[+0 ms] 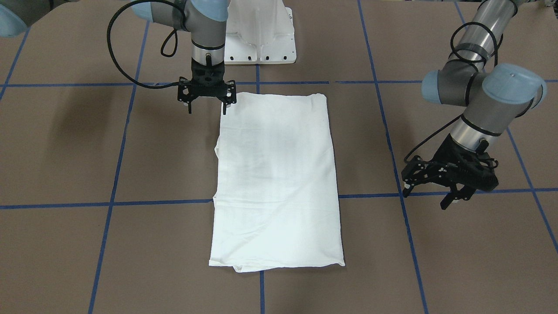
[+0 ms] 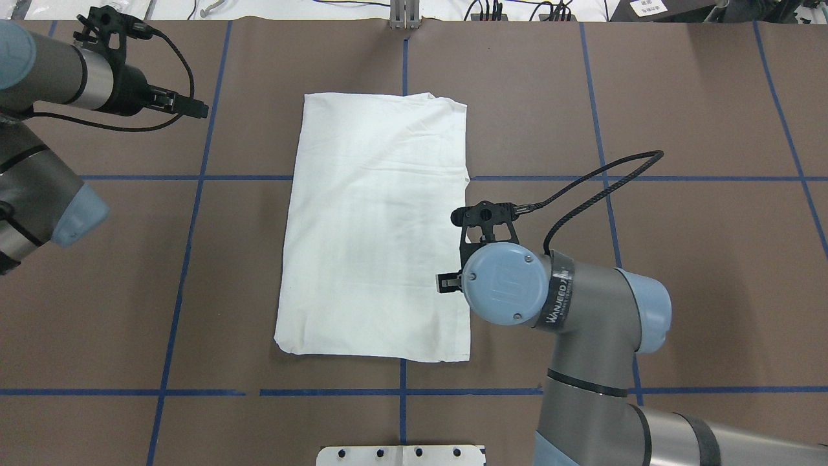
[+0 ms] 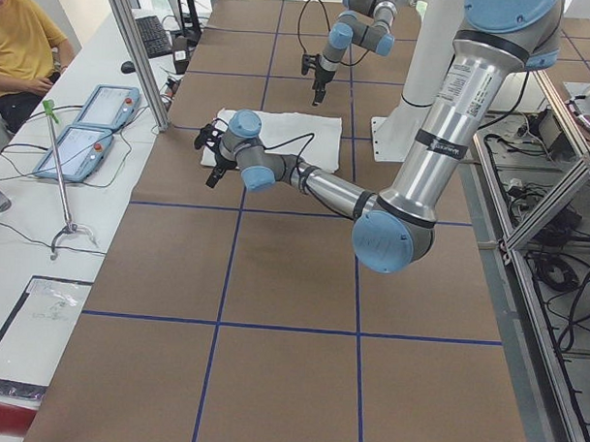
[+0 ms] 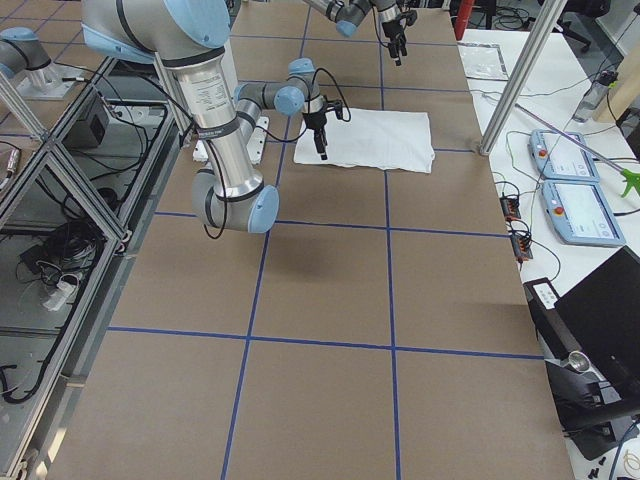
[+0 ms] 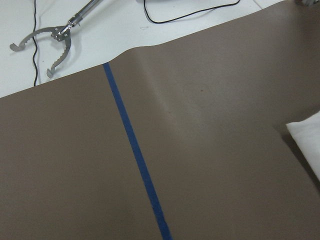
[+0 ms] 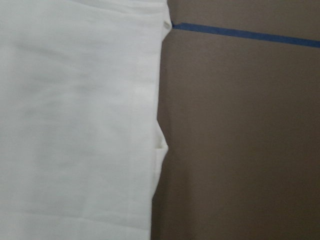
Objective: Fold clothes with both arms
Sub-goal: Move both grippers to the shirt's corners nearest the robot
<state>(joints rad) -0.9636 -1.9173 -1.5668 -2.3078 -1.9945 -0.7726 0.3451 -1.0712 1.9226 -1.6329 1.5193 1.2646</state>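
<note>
The right arm (image 2: 582, 304) bends over, and its right gripper (image 1: 207, 107) points straight down with jaws wide apart. The left arm (image 1: 475, 113) holds the left gripper (image 1: 429, 196) tilted, jaws also apart, both empty.

You have a table (image 2: 679, 259) covered in brown paper, divided into large squares by blue tape lines (image 2: 187, 259). Lying flat on it near the middle you see the white shirt (image 2: 375, 226), folded into a long rectangle whose long sides run away from the robot; it covers one crossing of the tape lines, and its near short edge stops short of the next cross line. The robot's white base (image 1: 261, 39) stands at the table's robot-side edge, apart from the shirt.
</note>
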